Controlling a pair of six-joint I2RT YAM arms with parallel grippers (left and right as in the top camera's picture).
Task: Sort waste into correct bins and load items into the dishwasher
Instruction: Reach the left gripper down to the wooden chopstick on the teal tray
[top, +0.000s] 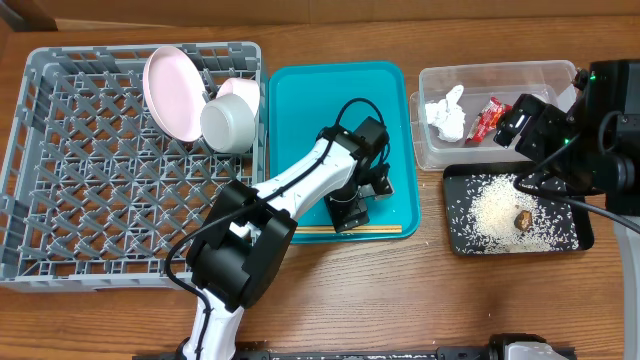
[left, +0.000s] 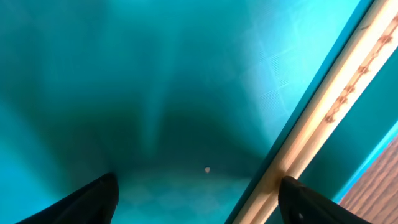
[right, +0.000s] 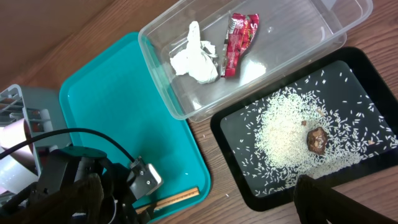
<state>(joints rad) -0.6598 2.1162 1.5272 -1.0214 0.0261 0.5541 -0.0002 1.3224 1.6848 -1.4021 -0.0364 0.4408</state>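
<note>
The left hand (left: 199, 208) hangs low over the teal tray (left: 124, 74), spread wide and empty. The chopsticks (left: 329, 106) lie just beside one fingertip (left: 305, 202).

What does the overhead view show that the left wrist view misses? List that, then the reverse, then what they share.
Overhead only: the dish rack holding the pink plate and bowl, the clear tub with tissue and wrapper, the black tray with rice and a brown lump. Left wrist only: a tiny pale speck on the teal tray, and that the left pincer is open. Both: the teal tray and the chopsticks on it.
</note>
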